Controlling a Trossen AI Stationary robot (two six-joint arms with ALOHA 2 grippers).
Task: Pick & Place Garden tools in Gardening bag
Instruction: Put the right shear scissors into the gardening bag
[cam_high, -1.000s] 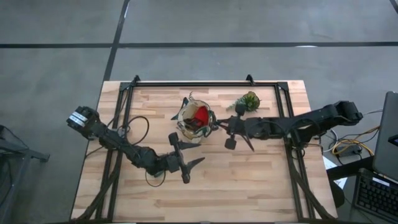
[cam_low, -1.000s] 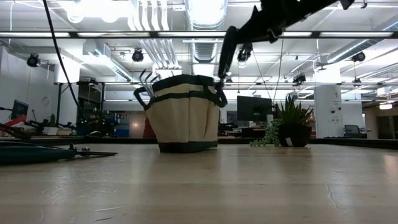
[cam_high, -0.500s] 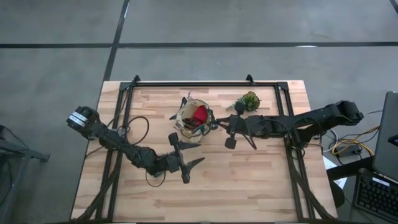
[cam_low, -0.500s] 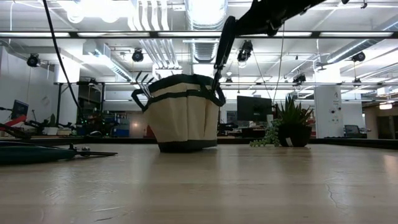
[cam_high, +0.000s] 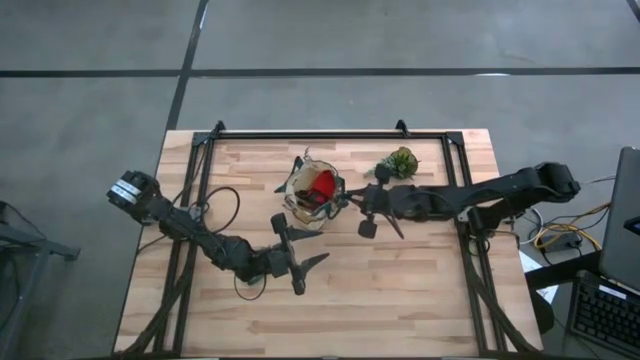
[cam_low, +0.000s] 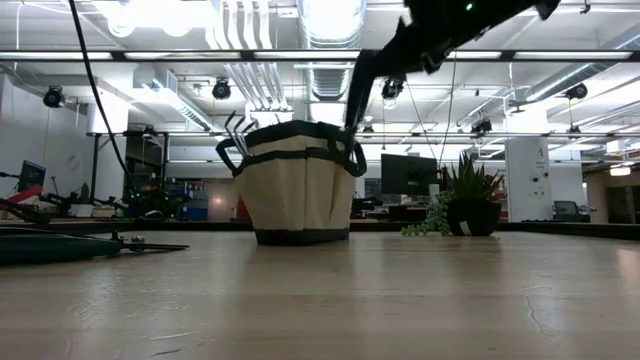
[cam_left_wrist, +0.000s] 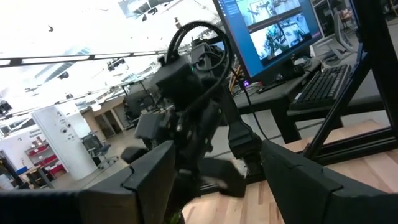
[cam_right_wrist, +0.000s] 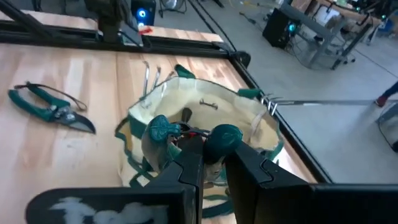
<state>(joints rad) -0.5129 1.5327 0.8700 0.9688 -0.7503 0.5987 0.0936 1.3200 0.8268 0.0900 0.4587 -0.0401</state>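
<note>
The tan gardening bag (cam_high: 297, 207) with green trim stands upright at mid-table; it also shows in the low view (cam_low: 295, 190). A red piece (cam_high: 322, 185) lies inside it. Metal rake tines (cam_low: 235, 125) stick up from its side pocket. My right gripper (cam_high: 345, 200) is over the bag's right rim, shut on a green-handled tool (cam_right_wrist: 225, 137). Another pair of green-handled shears (cam_right_wrist: 50, 107) lies flat on the table beside the bag. My left gripper (cam_high: 305, 262) is held high over the table, nearer than the bag, open and empty (cam_left_wrist: 214, 180). My right gripper pinches the tool between its two fingers, on a green handle (cam_right_wrist: 217, 149). The fingers slant down from the table's right. The tool (cam_low: 357, 90) hangs steeply below them. Its lower end is at the bag's right rim, and the bag wall hides that end.
A small green potted plant (cam_high: 397, 163) stands to the far right of the bag and also shows in the low view (cam_low: 465, 200). Black frame rails (cam_high: 320, 133) run along the table's far edge and sides. Bare wood lies near the front edge.
My right gripper has gone a little toward the table's left with the tool, over the bag's right rim. The bag's top has rocked toward the left and come back.
</note>
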